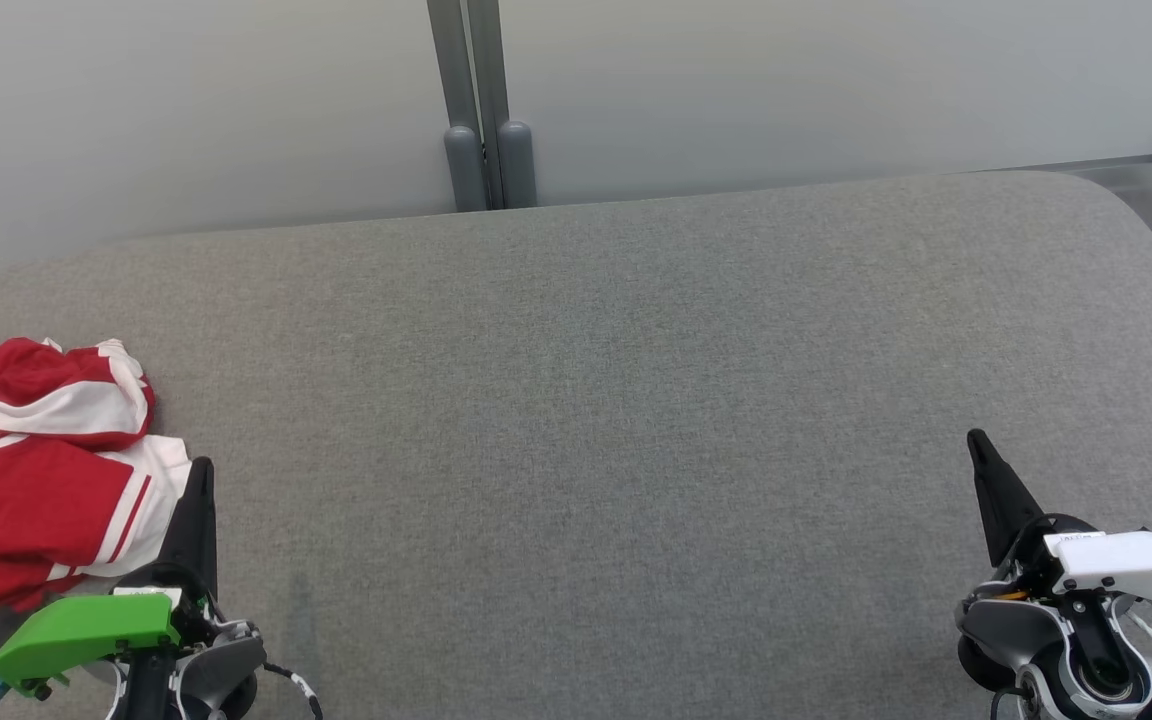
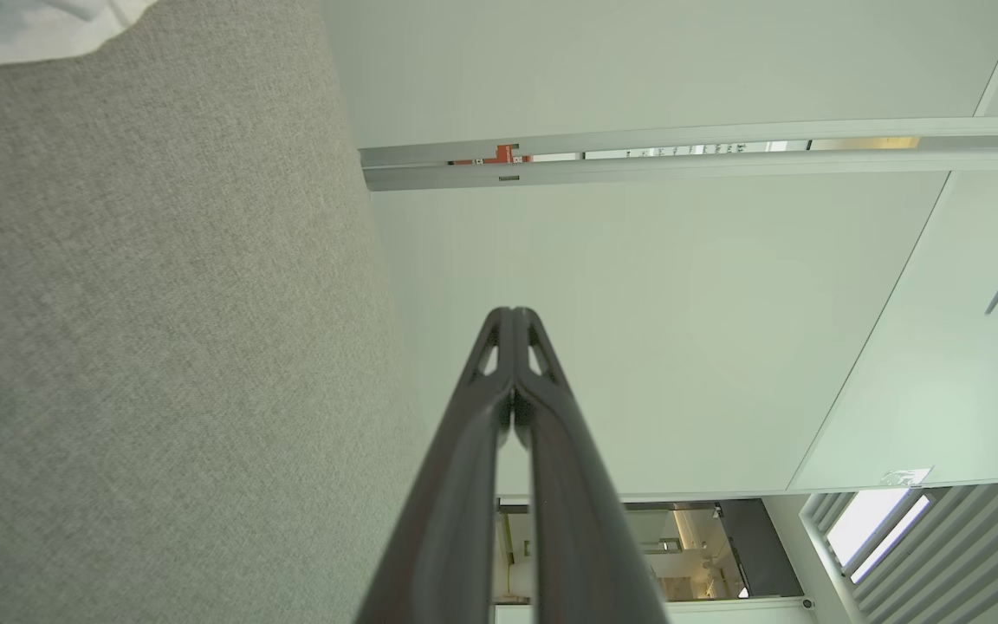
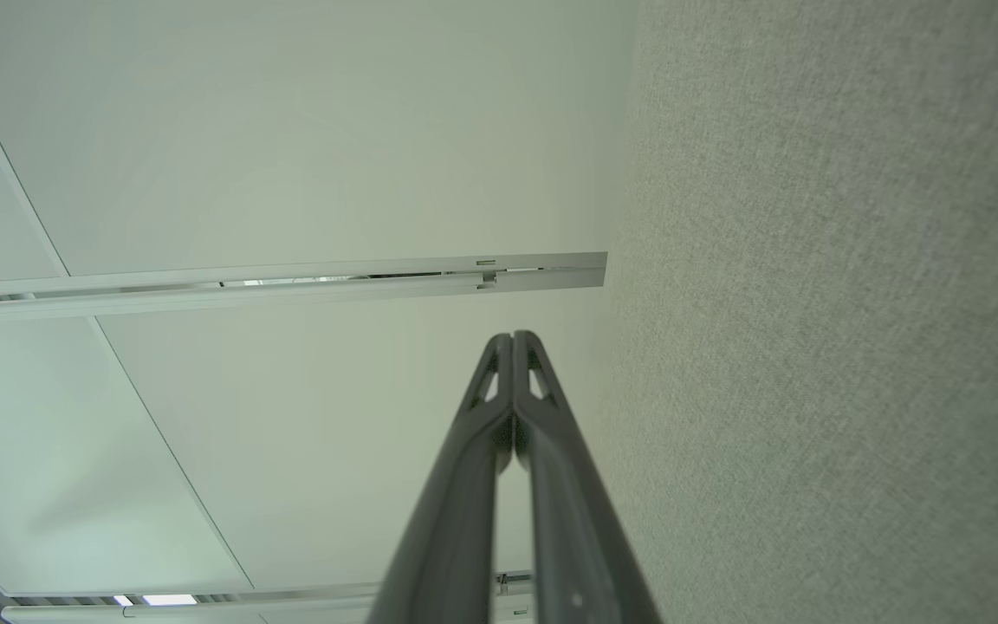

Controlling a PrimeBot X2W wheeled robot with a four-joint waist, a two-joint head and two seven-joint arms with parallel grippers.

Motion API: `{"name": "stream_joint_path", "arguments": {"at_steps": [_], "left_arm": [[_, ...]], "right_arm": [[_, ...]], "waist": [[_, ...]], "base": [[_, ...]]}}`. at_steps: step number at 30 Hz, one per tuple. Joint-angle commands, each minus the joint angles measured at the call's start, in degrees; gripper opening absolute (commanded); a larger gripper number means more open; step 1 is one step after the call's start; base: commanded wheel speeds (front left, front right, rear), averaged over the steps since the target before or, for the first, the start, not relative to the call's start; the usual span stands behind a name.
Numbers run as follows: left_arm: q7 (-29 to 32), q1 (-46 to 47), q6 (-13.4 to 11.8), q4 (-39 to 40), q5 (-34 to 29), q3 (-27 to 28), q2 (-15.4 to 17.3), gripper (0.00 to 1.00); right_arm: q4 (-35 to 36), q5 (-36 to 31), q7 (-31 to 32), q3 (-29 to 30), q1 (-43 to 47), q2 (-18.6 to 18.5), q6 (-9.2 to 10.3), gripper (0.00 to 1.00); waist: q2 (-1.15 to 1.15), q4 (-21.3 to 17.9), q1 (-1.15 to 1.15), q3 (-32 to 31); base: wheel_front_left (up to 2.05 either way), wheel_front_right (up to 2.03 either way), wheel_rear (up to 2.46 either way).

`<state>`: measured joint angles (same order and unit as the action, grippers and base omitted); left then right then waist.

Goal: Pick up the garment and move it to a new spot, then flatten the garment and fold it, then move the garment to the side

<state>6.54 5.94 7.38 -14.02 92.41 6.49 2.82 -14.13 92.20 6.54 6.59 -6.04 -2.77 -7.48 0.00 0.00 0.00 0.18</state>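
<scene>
The crumpled garment [image 1: 36, 480] is lying at 9 o'clock on the table [image 1: 616, 400]. The left end effector [image 1: 201, 468] is hovering clenched, empty, beside it at 7 o'clock; the right end effector [image 1: 978, 440] likewise at 4 o'clock.

Head cam sits high behind both arms, looking forward and down over the table [image 1: 636, 380], left gripper [image 1: 201, 475] and right gripper [image 1: 979, 445] in its bottom corners. Each wrist cam rides low and close to the table, rolled sideways, staring along its own gripper at the wall [image 2: 681, 329] past the tips. All three share the table's far edge and the post [image 1: 481, 90].
</scene>
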Motion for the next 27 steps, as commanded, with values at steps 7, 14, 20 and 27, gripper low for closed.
{"name": "stream_joint_path", "arguments": {"at_steps": [7,14,20,27], "left_arm": [[0.1,0.7,0.2,0.0,0.0,0.1,0.1,0.0],[0.1,0.7,0.2,0.0,0.0,0.1,0.1,0.0],[0.1,0.7,0.2,0.0,0.0,0.1,0.1,0.0],[-1.0,-1.1,-0.1,-0.9,0.2,-0.6,-0.3,1.0]], "right_arm": [[0.3,0.4,0.1,0.0,-0.3,-0.1,-0.03,0.0],[0.3,0.4,0.1,0.0,-0.3,-0.1,-0.03,0.0],[0.3,0.4,0.1,0.0,-0.3,-0.1,-0.03,0.0],[-0.5,-0.5,-0.8,-0.9,1.0,0.3,0.01,1.0]], "waist": [[0.0,0.0,0.0,0.0],[0.0,0.0,0.0,0.0],[0.0,0.0,0.0,0.0],[0.0,0.0,0.0,0.0]], "base": [[0.0,0.0,0.0],[0.0,0.0,0.0],[0.0,0.0,0.0],[0.0,0.0,0.0]]}}
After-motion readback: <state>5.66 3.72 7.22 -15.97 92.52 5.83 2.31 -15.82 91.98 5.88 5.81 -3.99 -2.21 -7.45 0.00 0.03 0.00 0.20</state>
